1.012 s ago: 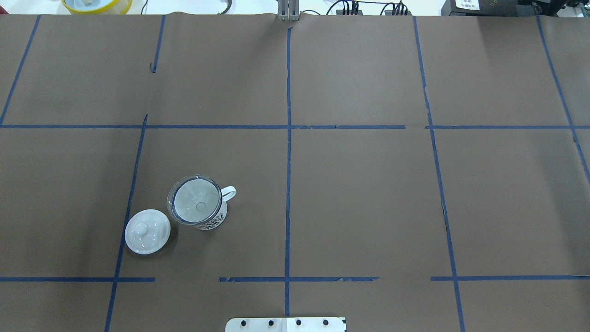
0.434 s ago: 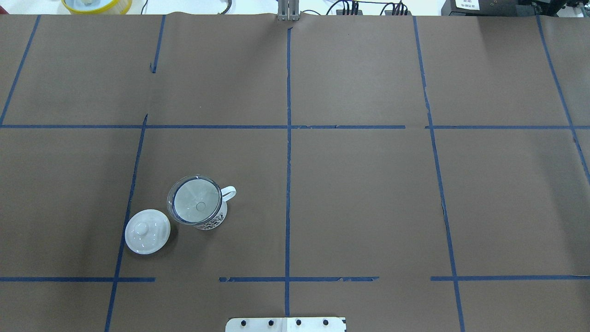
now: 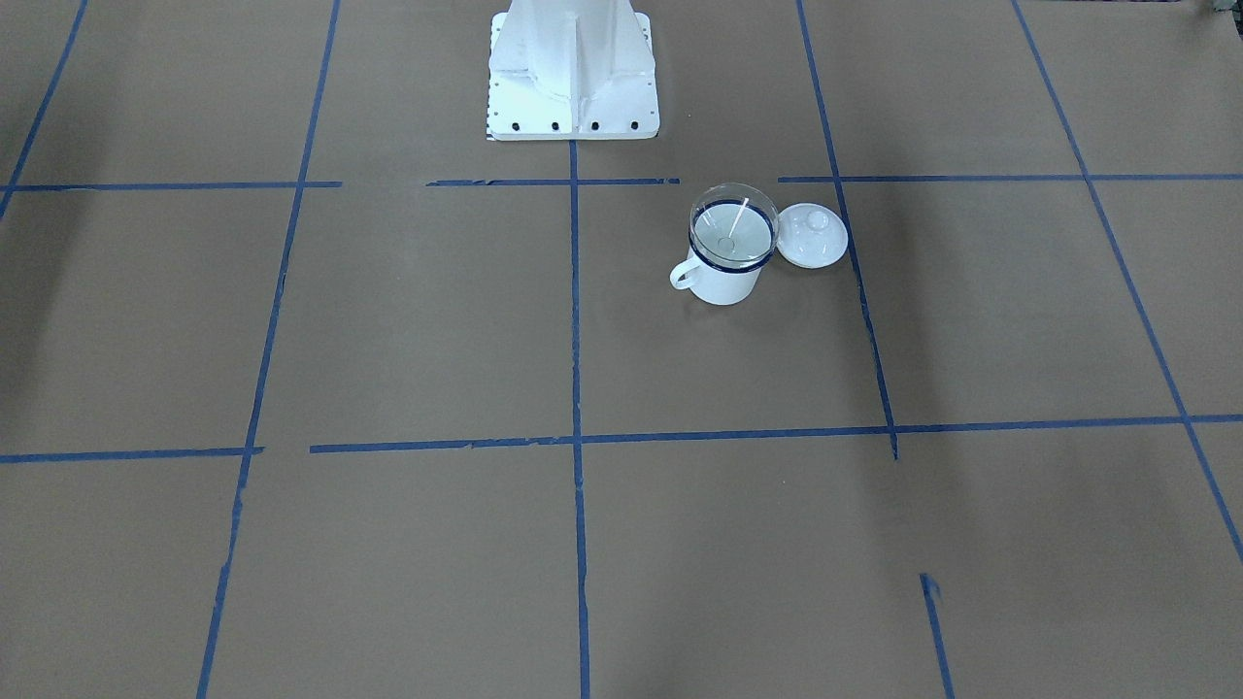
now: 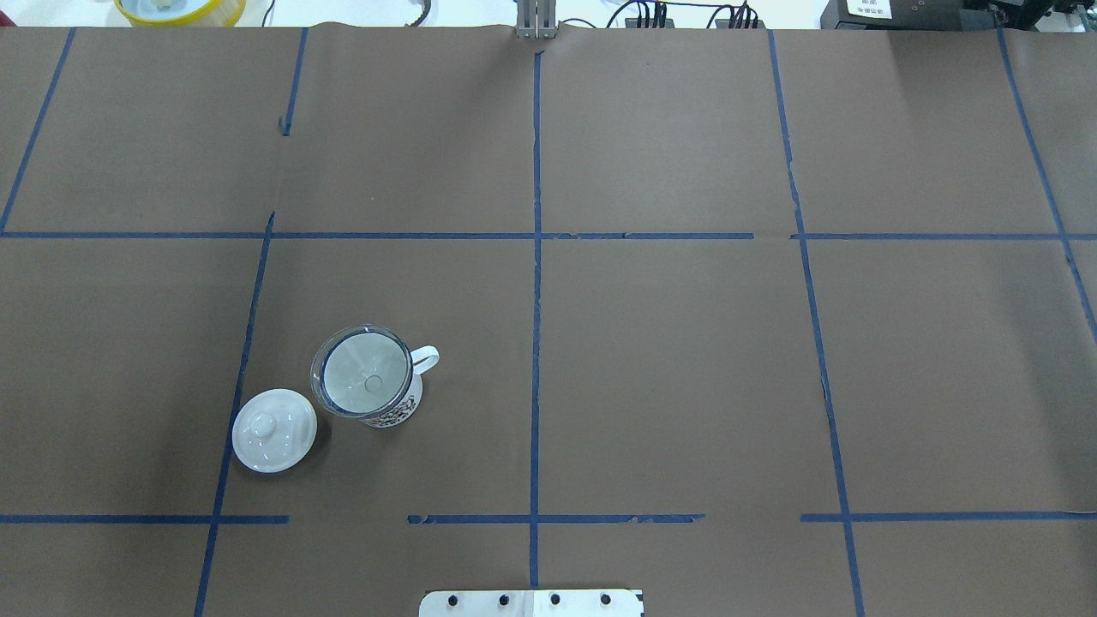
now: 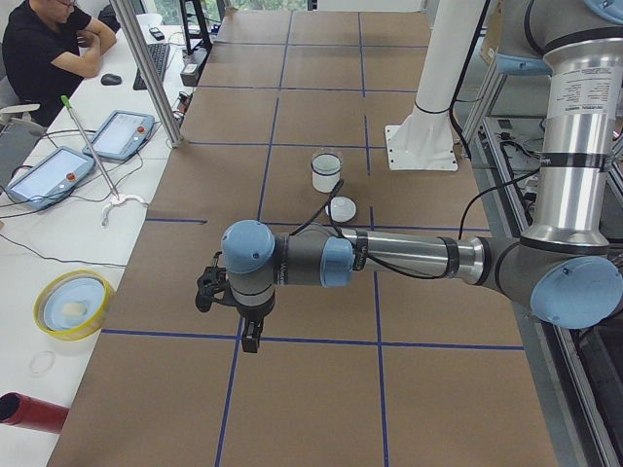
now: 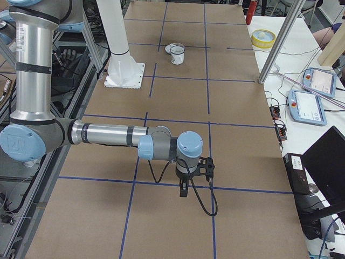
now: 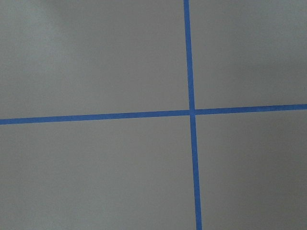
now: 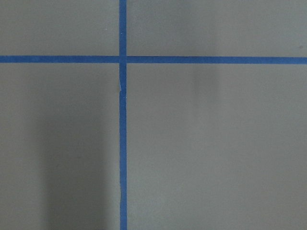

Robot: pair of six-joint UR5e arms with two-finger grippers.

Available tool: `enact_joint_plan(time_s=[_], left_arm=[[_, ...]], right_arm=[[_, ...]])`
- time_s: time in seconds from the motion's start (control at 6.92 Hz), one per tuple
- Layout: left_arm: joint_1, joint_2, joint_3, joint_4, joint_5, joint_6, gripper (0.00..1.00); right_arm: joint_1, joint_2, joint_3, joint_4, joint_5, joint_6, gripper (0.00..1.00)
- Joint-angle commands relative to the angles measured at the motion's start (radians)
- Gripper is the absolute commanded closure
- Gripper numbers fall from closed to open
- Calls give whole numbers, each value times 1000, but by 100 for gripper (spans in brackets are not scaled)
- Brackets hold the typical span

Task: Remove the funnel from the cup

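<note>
The clear funnel [image 4: 363, 379] sits in the white mug with a dark blue rim [image 4: 398, 413], on the table's left half near the robot's base. Its handle points right in the overhead view. Both also show in the front-facing view, funnel [image 3: 733, 229] in cup [image 3: 724, 285]. The left gripper [image 5: 250, 337] shows only in the exterior left view, far from the cup [image 5: 326, 175]. The right gripper [image 6: 184, 191] shows only in the exterior right view, far from the cup [image 6: 177, 56]. The right one is wide open; I cannot tell whether the left one is open or shut. The wrist views show only brown paper and blue tape.
A white knobbed lid [image 4: 273, 430] lies on the table just left of the cup, close to it. The robot's base plate [image 4: 531, 603] is at the near edge. A yellow bowl [image 4: 180, 8] and a metal post [image 4: 536, 19] stand at the far edge.
</note>
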Motion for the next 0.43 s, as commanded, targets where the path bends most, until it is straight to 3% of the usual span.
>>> enact_joint_plan(time_s=[0.0,0.29], left_arm=[[5,25,-8,-80,-3,-21,0],[59,23,-70,-178,-6,-375,0]], right_arm=[[0,0,0,0,0,0,0],[0,0,0,0,0,0,0]])
